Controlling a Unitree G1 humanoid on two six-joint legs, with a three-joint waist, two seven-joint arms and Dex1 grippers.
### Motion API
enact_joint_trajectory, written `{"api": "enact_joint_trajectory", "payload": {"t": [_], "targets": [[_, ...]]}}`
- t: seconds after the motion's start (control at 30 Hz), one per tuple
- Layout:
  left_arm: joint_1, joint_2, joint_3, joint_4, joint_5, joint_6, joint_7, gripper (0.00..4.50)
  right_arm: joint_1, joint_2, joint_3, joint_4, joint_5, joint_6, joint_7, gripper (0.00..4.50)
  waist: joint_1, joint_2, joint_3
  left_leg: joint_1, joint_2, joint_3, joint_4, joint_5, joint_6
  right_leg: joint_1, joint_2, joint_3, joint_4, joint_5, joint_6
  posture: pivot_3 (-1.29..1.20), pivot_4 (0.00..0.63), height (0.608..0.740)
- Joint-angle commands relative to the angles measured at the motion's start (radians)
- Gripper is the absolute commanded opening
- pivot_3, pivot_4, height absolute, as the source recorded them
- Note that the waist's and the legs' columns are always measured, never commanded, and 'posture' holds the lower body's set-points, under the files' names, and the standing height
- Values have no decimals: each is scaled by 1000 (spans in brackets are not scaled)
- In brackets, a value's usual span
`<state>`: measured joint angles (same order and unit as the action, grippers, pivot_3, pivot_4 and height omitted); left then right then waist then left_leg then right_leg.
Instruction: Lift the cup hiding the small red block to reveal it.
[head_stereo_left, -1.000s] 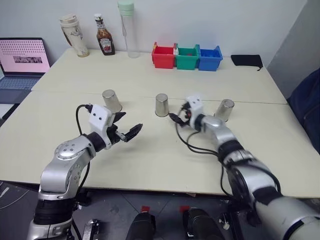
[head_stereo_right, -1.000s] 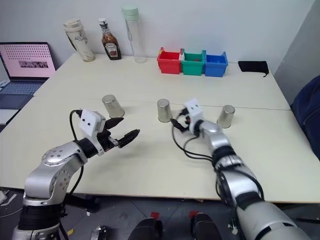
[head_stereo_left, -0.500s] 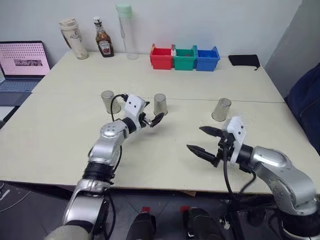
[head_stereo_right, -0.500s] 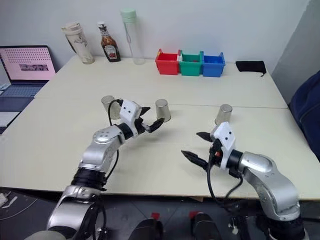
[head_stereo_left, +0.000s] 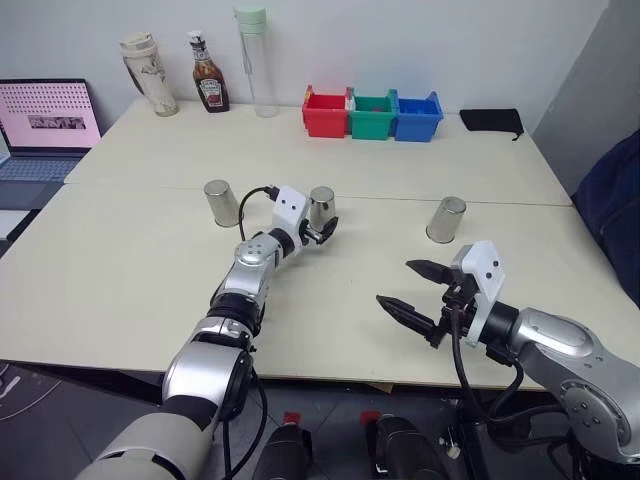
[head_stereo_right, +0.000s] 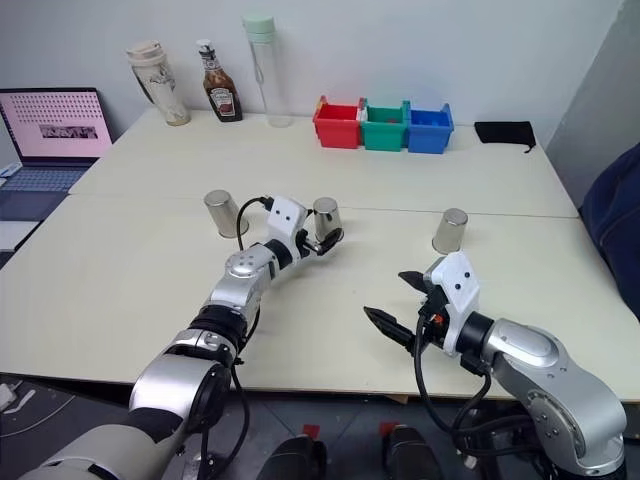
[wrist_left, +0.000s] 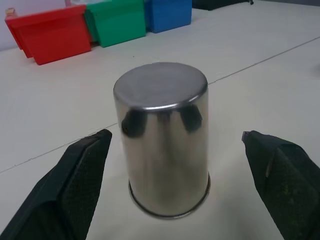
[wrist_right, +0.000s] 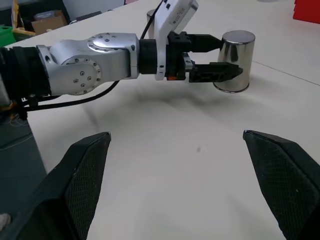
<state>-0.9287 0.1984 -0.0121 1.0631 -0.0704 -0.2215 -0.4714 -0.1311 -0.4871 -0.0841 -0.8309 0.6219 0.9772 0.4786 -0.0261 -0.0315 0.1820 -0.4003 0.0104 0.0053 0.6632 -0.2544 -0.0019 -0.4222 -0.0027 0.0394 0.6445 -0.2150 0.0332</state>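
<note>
Cream-coloured table fills the scene, with three upturned metal cups in a row across its middle and a laptop, bottles and red, green and blue bins along the far side. Over the last second the two arms have swapped roles: the right hand, which had been reaching in beside the middle cup, has pulled back toward the near edge and now hangs above bare table with its fingers spread wide, holding nothing. The left hand has meanwhile come forward and across from the near left and now sits at the middle cup. In the left wrist view its two black fingers stand wide apart on either side of the cup, with a clear gap on both sides, so nothing is gripped yet. The left cup and the right cup stand untouched, well apart from either hand. The small red block is presumably under one of the cups; which one cannot be told from here. The move suggests the middle cup is the pick: closing and lifting come next.
</note>
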Motion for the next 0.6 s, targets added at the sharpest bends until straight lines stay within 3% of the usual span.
{"api": "enact_joint_trajectory", "payload": {"t": [0.03, 0.33, 0.6], "targets": [[-53, -21, 20, 56, 13, -56, 29, 4465, 27, -26, -21, -55, 26, 7, -22, 4500, 0, 0, 0, 0, 0, 0, 0, 0, 0, 0, 0, 0, 0, 0, 0, 0, 150, 740], [-86, -21, 48, 113, 19, -82, 51, 2776, 23, -29, -37, -66, 74, 25, -82, 4500, -2, 0, 0, 0, 0, 0, 0, 0, 0, 0, 0, 0, 0, 0, 0, 0, 150, 740], [-117, -19, 73, 36, -6, -30, 8, 2688, -1, -33, -22, -42, 87, 19, -105, 4500, -2, 0, 0, 0, 0, 0, 0, 0, 0, 0, 0, 0, 0, 0, 0, 0, 150, 740]]}}
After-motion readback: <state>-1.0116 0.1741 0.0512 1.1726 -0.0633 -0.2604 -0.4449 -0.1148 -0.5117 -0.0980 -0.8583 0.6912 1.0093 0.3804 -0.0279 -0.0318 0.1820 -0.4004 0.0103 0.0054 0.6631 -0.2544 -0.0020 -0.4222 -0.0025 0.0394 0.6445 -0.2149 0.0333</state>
